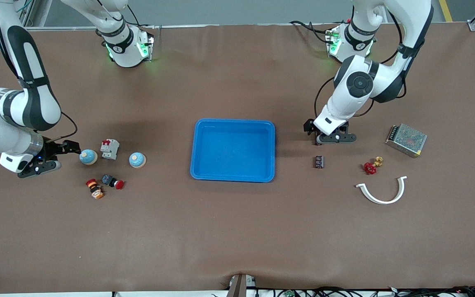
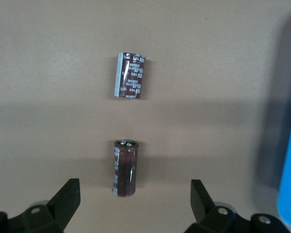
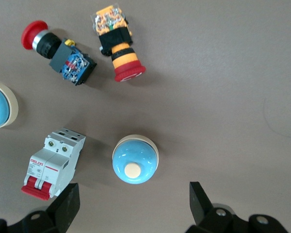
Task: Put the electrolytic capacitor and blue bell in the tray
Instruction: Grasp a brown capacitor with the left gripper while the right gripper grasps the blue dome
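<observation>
Nothing is in the blue tray yet: the left claw hangs wide over two capacitors near the tray, and the right claw wide over a blue bell at the right arm's end.

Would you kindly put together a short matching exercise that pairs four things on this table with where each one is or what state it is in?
Things:
1. tray
2. left gripper
3. circuit breaker
4. white curved piece

Descriptions:
A. between the two blue bells
B. nothing in it, mid-table
C. open, above the capacitors
D. nearer the front camera than the red valve handle

Pairs: 1-B, 2-C, 3-A, 4-D
</observation>
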Action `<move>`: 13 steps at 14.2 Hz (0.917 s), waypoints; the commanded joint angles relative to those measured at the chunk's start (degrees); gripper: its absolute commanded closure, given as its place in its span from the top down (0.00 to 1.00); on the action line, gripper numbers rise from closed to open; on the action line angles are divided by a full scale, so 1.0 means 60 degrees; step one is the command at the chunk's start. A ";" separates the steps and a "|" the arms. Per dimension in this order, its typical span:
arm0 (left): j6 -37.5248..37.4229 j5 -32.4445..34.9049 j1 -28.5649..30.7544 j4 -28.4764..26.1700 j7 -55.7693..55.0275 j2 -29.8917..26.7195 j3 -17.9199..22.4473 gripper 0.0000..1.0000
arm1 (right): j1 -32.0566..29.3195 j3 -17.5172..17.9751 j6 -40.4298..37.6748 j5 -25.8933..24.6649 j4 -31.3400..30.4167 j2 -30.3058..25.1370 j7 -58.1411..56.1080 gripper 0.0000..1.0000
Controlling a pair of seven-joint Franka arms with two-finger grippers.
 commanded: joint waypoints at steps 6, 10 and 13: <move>0.1055 0.0687 0.0054 -0.0115 -0.0406 0.0840 0.0007 1.00 | 0.0015 0.0063 0.1497 -0.0467 -0.1391 -0.0098 -0.0105 1.00; 0.1361 0.1287 0.0288 -0.0129 -0.0421 0.1221 0.0081 1.00 | -0.0014 0.0063 0.1955 -0.0467 -0.1702 0.0063 -0.0120 1.00; 0.1406 0.1391 0.0362 -0.0129 -0.0436 0.1280 0.0081 1.00 | 0.0001 0.0063 0.2465 -0.0467 -0.1906 0.0253 -0.0134 1.00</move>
